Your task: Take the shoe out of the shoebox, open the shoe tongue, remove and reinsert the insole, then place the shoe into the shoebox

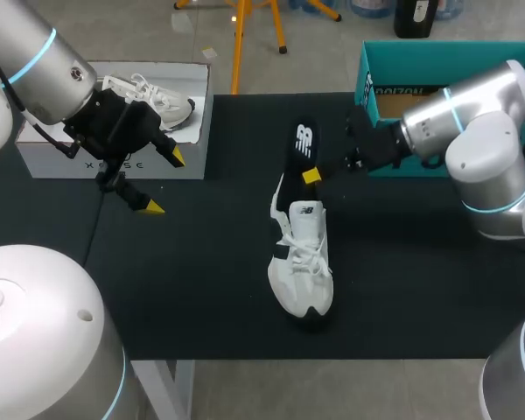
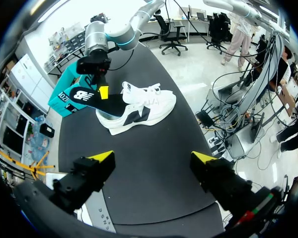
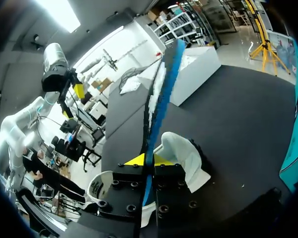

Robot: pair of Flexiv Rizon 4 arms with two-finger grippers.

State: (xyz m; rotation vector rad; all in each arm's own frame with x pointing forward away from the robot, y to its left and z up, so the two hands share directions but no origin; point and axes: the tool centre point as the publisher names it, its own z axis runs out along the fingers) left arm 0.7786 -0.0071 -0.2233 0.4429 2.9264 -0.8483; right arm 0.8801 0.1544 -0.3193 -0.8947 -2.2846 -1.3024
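A white shoe point(image 1: 302, 262) with black trim lies in the middle of the black table mat, toe toward the front edge. Its black insole point(image 1: 304, 144) sticks up and out of the heel opening. My right gripper point(image 1: 311, 175) is shut on the insole near the heel. In the right wrist view the insole point(image 3: 164, 94) runs edge-on ahead of that gripper point(image 3: 148, 159), above the shoe point(image 3: 181, 153). My left gripper point(image 1: 162, 182) hangs open and empty in front of the white shoebox point(image 1: 114, 157). From the left wrist, the open gripper point(image 2: 154, 158) faces the shoe point(image 2: 139, 106) and insole point(image 2: 87, 95).
A second white shoe point(image 1: 162, 101) lies inside the white shoebox at the back left. A teal box point(image 1: 437, 61) stands at the back right, behind my right arm. Bare black mat lies between the shoe and the white shoebox.
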